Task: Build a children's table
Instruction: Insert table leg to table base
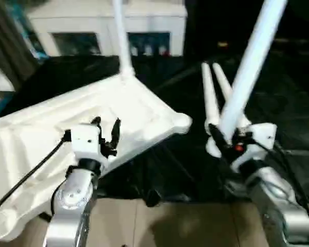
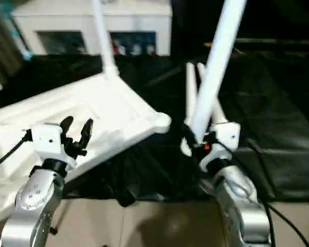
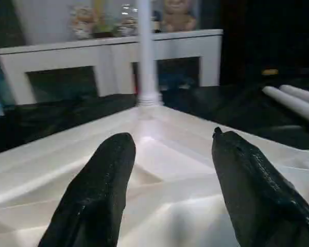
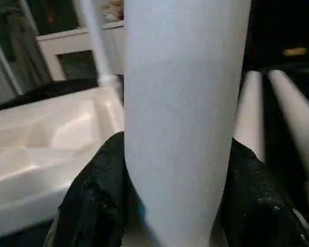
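Note:
The white tabletop (image 1: 118, 116) lies underside up on a black sheet, ribs showing. One white leg (image 1: 121, 41) stands upright in its far corner socket. My left gripper (image 1: 107, 135) hovers open just above the ribbed underside, holding nothing. To the right, my right gripper (image 1: 227, 140) is shut on a long white leg (image 1: 250, 64) that tilts up and away to the right. Two more legs (image 1: 216, 98) lie side by side on the sheet behind that gripper. The tabletop's near right corner socket (image 1: 181, 122) sits left of the held leg.
A white cabinet with glass fronts (image 1: 105, 28) stands behind the work. The black sheet (image 1: 293, 118) covers the surface under the parts. Bare tan floor (image 1: 170, 221) shows in front, between my forearms.

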`<state>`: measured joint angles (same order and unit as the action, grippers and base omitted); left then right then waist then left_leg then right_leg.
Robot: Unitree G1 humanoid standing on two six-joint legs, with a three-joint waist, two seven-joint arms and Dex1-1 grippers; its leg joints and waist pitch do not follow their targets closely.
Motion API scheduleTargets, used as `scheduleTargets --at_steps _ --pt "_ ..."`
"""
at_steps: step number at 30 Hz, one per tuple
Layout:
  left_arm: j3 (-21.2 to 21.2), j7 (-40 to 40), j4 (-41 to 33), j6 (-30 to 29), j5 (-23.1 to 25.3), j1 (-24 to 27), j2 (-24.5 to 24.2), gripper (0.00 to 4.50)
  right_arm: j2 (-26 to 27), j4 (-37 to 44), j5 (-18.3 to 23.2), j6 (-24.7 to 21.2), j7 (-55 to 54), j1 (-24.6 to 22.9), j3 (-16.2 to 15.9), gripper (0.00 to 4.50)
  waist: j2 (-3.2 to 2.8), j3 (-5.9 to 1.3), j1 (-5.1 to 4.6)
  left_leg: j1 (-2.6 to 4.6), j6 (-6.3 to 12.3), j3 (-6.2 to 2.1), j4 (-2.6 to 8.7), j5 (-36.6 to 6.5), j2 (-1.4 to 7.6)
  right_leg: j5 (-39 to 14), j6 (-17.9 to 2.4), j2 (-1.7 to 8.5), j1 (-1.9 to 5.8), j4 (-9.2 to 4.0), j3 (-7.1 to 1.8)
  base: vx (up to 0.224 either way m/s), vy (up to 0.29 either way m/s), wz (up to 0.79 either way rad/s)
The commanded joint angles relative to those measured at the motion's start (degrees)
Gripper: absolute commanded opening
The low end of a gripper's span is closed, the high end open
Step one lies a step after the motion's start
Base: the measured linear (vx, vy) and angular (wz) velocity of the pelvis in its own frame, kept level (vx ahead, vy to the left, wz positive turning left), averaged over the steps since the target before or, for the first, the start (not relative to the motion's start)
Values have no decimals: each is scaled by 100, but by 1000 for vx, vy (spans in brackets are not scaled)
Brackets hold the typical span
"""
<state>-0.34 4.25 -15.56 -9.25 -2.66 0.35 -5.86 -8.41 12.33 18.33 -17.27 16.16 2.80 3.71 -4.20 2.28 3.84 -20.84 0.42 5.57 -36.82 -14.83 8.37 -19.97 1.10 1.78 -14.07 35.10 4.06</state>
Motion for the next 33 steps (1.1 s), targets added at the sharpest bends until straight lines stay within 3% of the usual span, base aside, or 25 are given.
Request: scheduleTargets --at_steps 1,2,4,5,6,7,8,9,11,12,13,15,19,20,21,22,23,25,26,27,29,30,31,32,33 --pt "11 17 -29 -47 -22 -9 0 275 -18 44 7 30 31 73 -37 193 -43 -348 -243 858 2043 -666 529 495 792 173 -136 221 -545 213 -15 117 -19 0" --pt "13 21 -28 -51 -27 -12 3 275 -25 40 7 32 33 79 -34 193 -7 -411 -385 1081 2938 -1007 540 1200 1070 -299 44 309 -929 609 -94 117 -19 0" --pt "30 27 -17 -55 -51 -24 20 275 -41 41 3 37 38 81 -38 193 87 -336 -351 820 3230 -869 532 1840 941 36 442 442 -1129 766 -262 25 -13 -6" --pt "38 28 -11 -55 -61 -28 28 275 -44 44 1 40 41 77 -43 193 184 -263 -306 524 2730 -500 556 1153 547 615 311 415 -982 432 -338 0 0 0" --pt "52 23 2 -52 -72 -31 39 275 -43 46 -3 45 48 68 -49 193 554 -250 -202 49 1775 -7 273 -246 -138 579 274 601 -405 -322 -711 -26 -75 -5" --pt "55 22 7 -51 -74 -33 42 275 -41 43 -4 47 52 67 -49 193 557 -129 -49 -170 1403 88 -149 -631 -349 -666 283 1001 -184 -646 -1018 -4 -84 -2" --pt "60 20 15 -50 -77 -37 40 275 -36 38 -13 52 61 66 -57 193 487 -195 26 -288 733 -72 -435 -334 -175 -2109 -38 1290 38 -693 -1102 -4 -84 -2" --pt "71 17 31 -50 -81 -41 36 275 -24 28 -29 58 83 69 -89 193 488 -118 26 -306 310 -108 -386 -48 -132 -2758 -355 1105 -60 -747 -962 39 -63 -8" --pt "92 24 45 -58 -75 -39 35 275 -32 25 -52 70 105 78 -142 193 369 -45 -27 -194 242 -60 17 -8 -14 -3055 -940 874 -98 -808 -685 0 0 0" --pt "100 31 61 -61 -66 -41 30 275 -43 30 -77 80 123 91 -190 193 121 -40 -29 35 173 -64 458 -611 183 -2873 -1043 640 -219 -753 -445 0 0 0" --pt "100 31 61 -61 -66 -41 30 275 -43 30 -77 80 123 91 -190 193 170 -44 -157 -15 154 -83 578 -998 224 -2576 -1023 446 -168 -664 -324 62 93 -3" --pt "99 42 87 -63 -59 -49 20 275 -58 41 -95 83 152 94 -245 193 10 -197 -297 521 193 -293 772 -2270 471 -1206 -1225 285 -383 -363 -179 67 92 0" --pt "95 56 77 -69 -55 -42 22 275 -69 28 -94 90 176 73 -242 193 43 -241 -491 750 1558 -536 754 -1280 547 438 -832 350 -640 -5 -88 95 55 10" --pt "93 59 77 -68 -56 -37 21 275 -68 26 -92 90 181 71 -237 193 176 -241 -439 437 1771 -284 617 -789 313 907 -869 538 -356 -248 -247 102 31 6" --pt "87 63 83 -61 -55 -30 18 275 -63 22 -98 87 189 71 -229 193 325 -301 -283 -147 1641 51 263 -180 -121 1186 -968 708 225 -482 -520 97 9 6" --pt "81 66 92 -52 -56 -25 22 275 -60 21 -105 86 193 72 -227 193 334 -348 -141 -412 1371 56 38 242 -85 902 -1134 944 454 -609 -697 98 -1 5" --pt "81 66 92 -52 -56 -25 22 275 -60 21 -105 86 193 72 -227 193 334 -348 -141 -412 1371 56 38 242 -85 902 -1134 944 454 -609 -697 98 -1 5" --pt "68 70 105 -39 -55 -18 32 275 -39 16 -80 96 167 76 -206 193 127 -380 -169 -183 1071 -45 358 977 102 762 -1119 424 277 -403 -248 119 2 2" --pt "65 71 107 -37 -54 -17 34 275 -34 13 -66 95 154 79 -198 193 0 -464 -337 621 1673 -421 416 1611 347 783 -823 116 -348 -12 13 138 6 2" --pt "57 74 108 -32 -50 -14 37 275 -37 1 -49 99 145 85 -185 193 -10 -451 -517 1069 2654 -885 487 1606 781 -114 -386 230 -949 397 2 152 -13 2" --pt "51 91 110 -26 -41 -15 49 275 -53 -22 -31 112 134 97 -161 193 62 -397 -448 996 3045 -937 473 1759 931 -257 58 360 -1151 632 -133 93 -45 1" --pt "48 100 111 -22 -44 -15 49 275 -59 -35 -31 119 135 104 -145 193 224 -267 -364 592 2493 -458 578 681 580 497 1 465 -979 321 -280 0 0 0" --pt "49 106 112 -20 -46 -14 45 275 -56 -36 -31 119 135 106 -140 193 347 -244 -328 478 2077 -246 467 5 307 668 -155 572 -819 -55 -421 6 -75 9" --pt "48 109 111 -18 -45 -9 45 275 -56 -35 -31 120 138 104 -136 193 544 -150 -127 158 1313 123 51 -911 -270 -785 -418 903 -346 -641 -921 6 -75 9" --pt "42 109 111 -12 -48 -2 41 275 -47 -33 -39 119 143 101 -131 193 526 -246 9 -193 858 -41 -402 -429 -164 -1841 -982 1296 152 -699 -1203 21 -86 3"
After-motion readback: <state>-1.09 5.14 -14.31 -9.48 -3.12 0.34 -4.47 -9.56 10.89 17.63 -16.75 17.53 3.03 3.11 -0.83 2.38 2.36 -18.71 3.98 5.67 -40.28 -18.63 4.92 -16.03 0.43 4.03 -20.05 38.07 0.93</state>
